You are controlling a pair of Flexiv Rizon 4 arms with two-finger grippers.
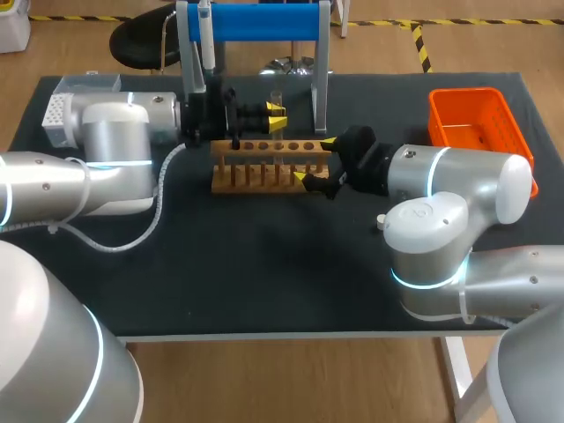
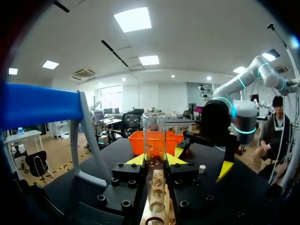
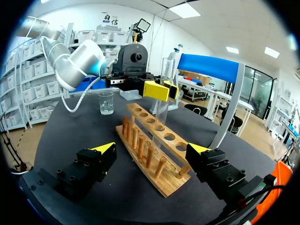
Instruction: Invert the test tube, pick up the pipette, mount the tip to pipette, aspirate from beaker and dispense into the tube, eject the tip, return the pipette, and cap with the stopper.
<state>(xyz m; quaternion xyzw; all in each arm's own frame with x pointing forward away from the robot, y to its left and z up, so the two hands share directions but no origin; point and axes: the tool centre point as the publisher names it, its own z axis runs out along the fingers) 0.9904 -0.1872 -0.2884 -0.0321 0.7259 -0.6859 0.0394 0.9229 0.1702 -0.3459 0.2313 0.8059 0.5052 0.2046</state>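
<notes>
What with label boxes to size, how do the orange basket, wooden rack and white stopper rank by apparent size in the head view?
1. orange basket: clearly largest, though the right arm hides part of it.
2. wooden rack: smaller than the basket.
3. white stopper: clearly smallest.

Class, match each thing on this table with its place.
1 clear glass test tube
2 orange plastic basket
3 small white stopper
4 wooden tube rack

A on the black table, nearer the robot than the rack
B gripped by the left end effector
C table's far right corner
D end between open fingers of the right end effector

Pairs: 1-B, 2-C, 3-A, 4-D
</notes>
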